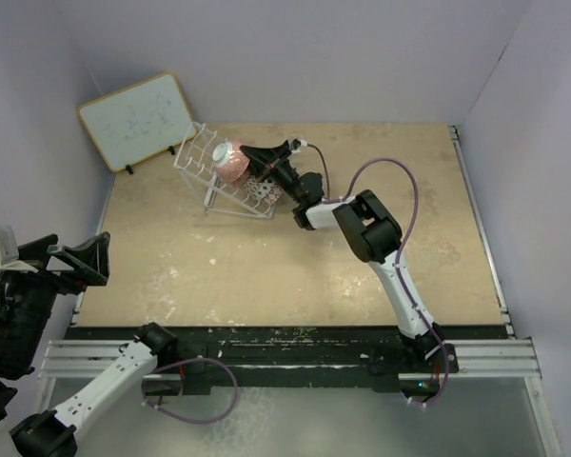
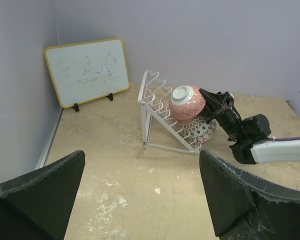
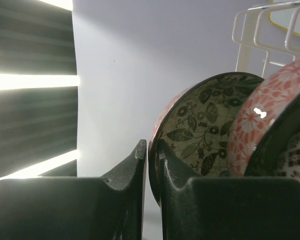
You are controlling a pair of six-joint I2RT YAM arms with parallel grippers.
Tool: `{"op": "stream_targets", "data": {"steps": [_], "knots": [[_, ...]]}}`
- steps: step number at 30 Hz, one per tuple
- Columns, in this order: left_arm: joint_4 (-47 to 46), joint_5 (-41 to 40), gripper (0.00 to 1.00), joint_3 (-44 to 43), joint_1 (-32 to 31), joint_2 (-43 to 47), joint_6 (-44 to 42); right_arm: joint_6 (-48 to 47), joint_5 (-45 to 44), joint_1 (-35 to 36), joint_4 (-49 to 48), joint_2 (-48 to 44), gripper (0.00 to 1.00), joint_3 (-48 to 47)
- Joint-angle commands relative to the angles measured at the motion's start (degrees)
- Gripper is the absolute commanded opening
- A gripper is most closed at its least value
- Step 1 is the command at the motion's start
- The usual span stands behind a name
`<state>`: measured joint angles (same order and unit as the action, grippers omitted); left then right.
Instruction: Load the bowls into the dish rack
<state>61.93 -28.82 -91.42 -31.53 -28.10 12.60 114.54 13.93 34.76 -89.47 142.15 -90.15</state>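
The white wire dish rack (image 1: 202,152) stands at the back left of the table and also shows in the left wrist view (image 2: 152,95). My right gripper (image 1: 250,156) is shut on the rim of a pink-red bowl (image 1: 230,160) and holds it on edge at the rack's upper prongs. In the right wrist view my right gripper (image 3: 152,150) pinches that rim; the bowl's inside (image 3: 205,120) is beige with black leaves. Another pink-red patterned bowl (image 3: 262,125) sits right beside it. Patterned bowls (image 2: 201,131) lie low in the rack. My left gripper (image 2: 140,165) is open and empty, far off at the near left (image 1: 67,259).
A wood-framed whiteboard (image 1: 136,119) leans on the wall behind and left of the rack. Purple walls close the table at the back and on both sides. The right arm's cable (image 1: 409,190) loops over the table's right half.
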Motion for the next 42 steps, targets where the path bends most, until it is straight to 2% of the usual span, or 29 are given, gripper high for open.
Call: {"op": "stream_targets", "data": {"steps": [1, 7, 12, 20, 26, 33, 42], "knots": [[-1.03, -0.55, 0.99, -0.65, -0.19, -0.64, -0.74, 0.51, -1.68, -0.16, -21.23, -3.06, 0.19, 1.16], [-1.12, -0.55, 0.99, -0.78, -0.2, -0.66, -0.65, 0.98, -2.44, -0.17, -19.17, -3.11, 0.26, 3.12], [-1.05, -0.67, 0.99, -0.93, -0.29, -0.56, -0.65, -0.28, -2.87, -0.18, -16.18, -6.13, 0.27, 6.14], [-0.96, -0.74, 0.99, -1.2, -0.29, -0.35, -0.47, -4.36, -4.36, -0.18, -10.65, -10.56, 0.2, 6.8], [-0.6, -0.6, 0.99, -1.63, -0.3, -0.12, -0.49, -6.47, -4.69, -0.16, -6.89, -11.25, 0.19, 4.84], [0.38, -1.15, 0.99, -2.31, -0.29, 0.26, -0.39, -3.8, -4.84, 0.16, -8.6, -7.51, 0.12, 1.15], [0.37, -1.16, 0.99, -2.61, -0.38, 0.13, -0.46, -2.75, -8.53, 1.02, -6.64, -6.92, 0.11, -0.19]]}}
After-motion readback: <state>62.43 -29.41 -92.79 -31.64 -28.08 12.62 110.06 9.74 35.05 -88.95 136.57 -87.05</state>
